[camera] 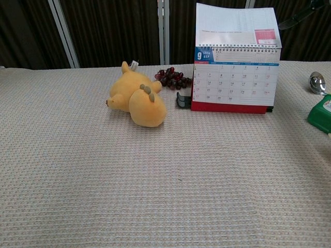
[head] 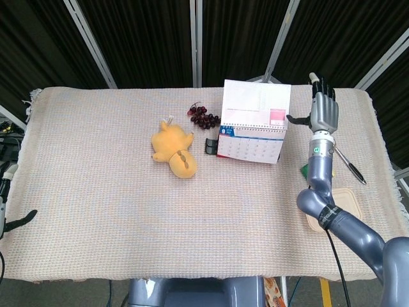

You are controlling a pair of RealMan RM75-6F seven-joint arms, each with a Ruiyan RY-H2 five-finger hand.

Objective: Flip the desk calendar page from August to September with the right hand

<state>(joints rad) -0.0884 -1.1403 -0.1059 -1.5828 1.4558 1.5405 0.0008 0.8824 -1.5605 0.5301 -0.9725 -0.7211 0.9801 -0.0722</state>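
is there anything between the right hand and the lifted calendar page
Nothing visible. The right hand is just right of the raised page of the desk calendar, thumb toward its edge; I cannot tell whether it touches.

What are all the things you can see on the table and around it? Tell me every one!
desk calendar: one, white with a blue 9 and a red base, back middle, a flipped page standing up.
plush toy: one, yellow, lying left of the calendar.
grapes: one dark red bunch, behind the toy.
dark clip-like thing: one, at the calendar's left foot.
spoon: one, silver, far right.
green thing: one, right edge, partly cut off.
the spoon's handle: dark, right side.
tan tray: one, near right.
table cloth: one, beige.
left hand: only part shows, left edge.
right hand: one, grey, raised beside the flipped page, fingers apart.
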